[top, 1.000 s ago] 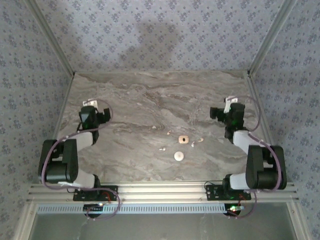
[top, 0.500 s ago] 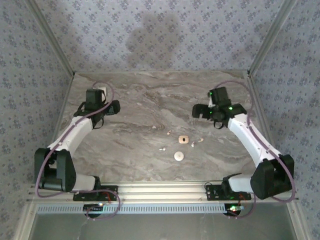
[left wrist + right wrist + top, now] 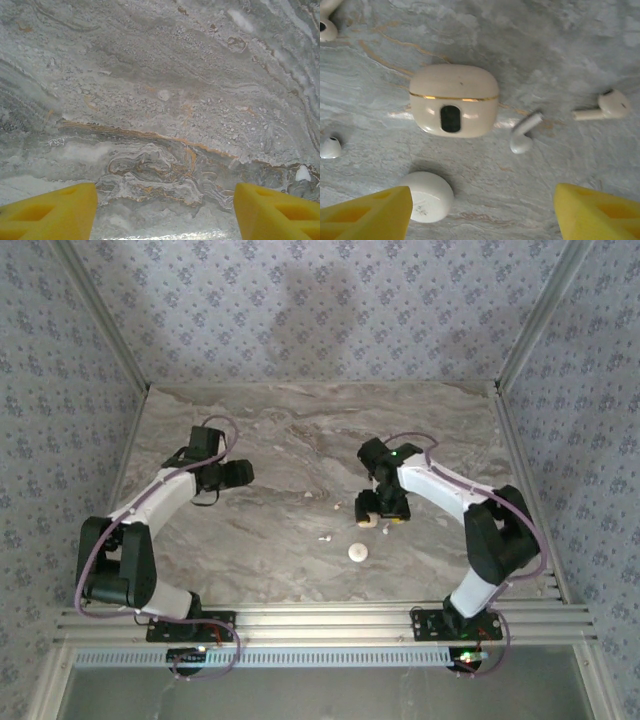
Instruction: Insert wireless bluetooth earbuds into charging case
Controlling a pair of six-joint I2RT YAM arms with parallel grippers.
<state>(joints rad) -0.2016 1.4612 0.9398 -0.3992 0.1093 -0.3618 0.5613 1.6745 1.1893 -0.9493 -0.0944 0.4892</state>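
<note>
We see the right fingers (image 3: 365, 215) spread apart and grasping nothing, hanging over the closed cream charging case (image 3: 454, 100), just right of the middle of the counter (image 3: 250, 420). One earbud (image 3: 522, 136) lies just beside the case, and a second earbud (image 3: 604, 107) lies near it. A round white piece (image 3: 358, 553) sits on the case's near side. The left fingers (image 3: 47, 212) are likewise released, above bare counter at the left.

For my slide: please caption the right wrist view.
The right claw hovers open over the closed charging case, with loose earbuds scattered around it.
</note>
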